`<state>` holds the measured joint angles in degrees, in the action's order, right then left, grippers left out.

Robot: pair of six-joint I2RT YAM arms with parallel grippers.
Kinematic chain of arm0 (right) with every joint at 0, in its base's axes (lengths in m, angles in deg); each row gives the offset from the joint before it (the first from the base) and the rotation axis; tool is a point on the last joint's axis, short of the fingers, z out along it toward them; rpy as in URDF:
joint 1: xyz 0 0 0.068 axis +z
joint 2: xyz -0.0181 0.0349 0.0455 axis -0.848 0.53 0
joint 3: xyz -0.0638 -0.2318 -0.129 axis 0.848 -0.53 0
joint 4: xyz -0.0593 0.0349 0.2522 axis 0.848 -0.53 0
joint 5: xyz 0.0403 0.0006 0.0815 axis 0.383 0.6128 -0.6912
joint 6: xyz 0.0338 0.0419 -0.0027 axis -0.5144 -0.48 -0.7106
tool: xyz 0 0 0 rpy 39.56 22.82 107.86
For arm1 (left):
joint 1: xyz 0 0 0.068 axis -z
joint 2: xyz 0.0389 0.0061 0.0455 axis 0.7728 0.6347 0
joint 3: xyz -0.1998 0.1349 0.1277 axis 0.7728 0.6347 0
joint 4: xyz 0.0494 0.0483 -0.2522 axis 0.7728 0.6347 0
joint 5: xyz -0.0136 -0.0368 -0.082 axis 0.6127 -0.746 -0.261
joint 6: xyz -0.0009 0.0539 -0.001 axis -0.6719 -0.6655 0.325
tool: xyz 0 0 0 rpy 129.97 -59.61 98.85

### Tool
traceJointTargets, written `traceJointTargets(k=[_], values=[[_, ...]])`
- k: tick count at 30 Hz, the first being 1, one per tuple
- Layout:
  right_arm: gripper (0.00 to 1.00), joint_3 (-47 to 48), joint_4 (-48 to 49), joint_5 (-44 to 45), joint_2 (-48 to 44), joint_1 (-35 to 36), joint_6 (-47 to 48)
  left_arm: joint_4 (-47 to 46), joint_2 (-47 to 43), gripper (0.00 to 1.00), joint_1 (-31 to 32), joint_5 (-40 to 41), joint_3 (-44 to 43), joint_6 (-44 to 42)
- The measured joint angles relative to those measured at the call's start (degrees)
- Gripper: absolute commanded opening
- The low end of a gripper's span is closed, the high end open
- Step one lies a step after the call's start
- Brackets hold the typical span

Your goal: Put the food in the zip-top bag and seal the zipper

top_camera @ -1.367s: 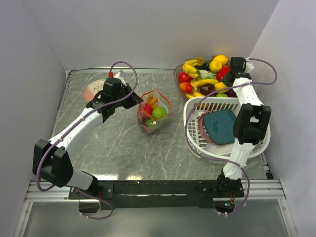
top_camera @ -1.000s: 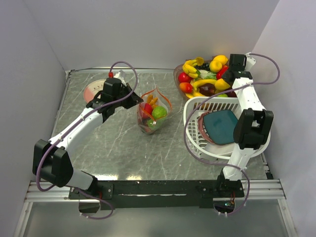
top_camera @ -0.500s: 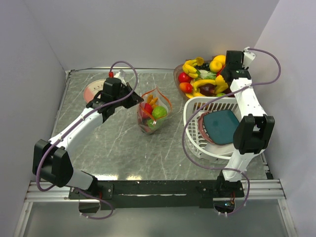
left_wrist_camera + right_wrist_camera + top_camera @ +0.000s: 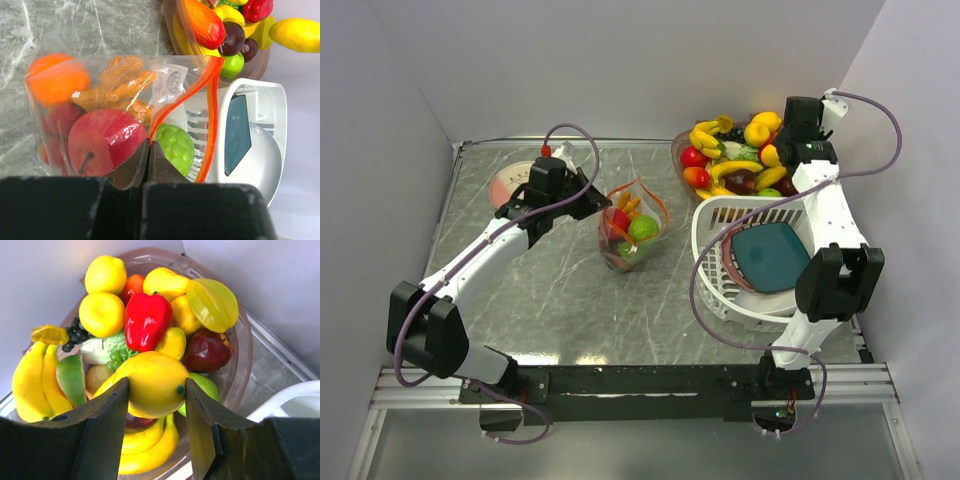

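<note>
The left gripper's point(image 4: 148, 151) black body hides the zip-top bag's point(image 4: 127, 75) lower end and part of the red apple point(image 4: 100, 137) beside its fingertips

No text can be read (small print point(image 4: 175, 80) on the zip-top bag point(image 4: 122, 107) is blurred).

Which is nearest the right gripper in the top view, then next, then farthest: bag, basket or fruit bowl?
1. Fruit bowl, back right, under the right gripper.
2. Basket, right side.
3. Bag, table's middle.

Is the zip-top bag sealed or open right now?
Open. The zipper strips on the zip-top bag gape apart, with food visible inside.
</note>
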<state>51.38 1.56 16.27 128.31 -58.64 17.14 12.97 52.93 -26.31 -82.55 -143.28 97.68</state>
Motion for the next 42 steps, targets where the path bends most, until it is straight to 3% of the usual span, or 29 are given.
traceJointTargets(k=[8,24,32,42], values=[[0.22,0.00,-1.07,-0.79,-3.34,3.54,-0.02,-0.28,0.66,0.01,0.00,0.00,0.00,0.04],[0.22,-5.53,-1.57,-9.07,-20.52,26.73,-1.07,-0.26,1.53,0.01,0.00,-0.02,-0.02,0.02],[0.22,-5.38,-2.45,-6.58,-15.98,39.69,-0.42,-0.22,1.53,0.01,0.00,0.00,-0.13,0.02],[0.22,-3.13,-4.98,0.57,-2.95,46.03,0.90,0.28,1.53,0.01,0.00,0.04,-0.46,-0.02]])
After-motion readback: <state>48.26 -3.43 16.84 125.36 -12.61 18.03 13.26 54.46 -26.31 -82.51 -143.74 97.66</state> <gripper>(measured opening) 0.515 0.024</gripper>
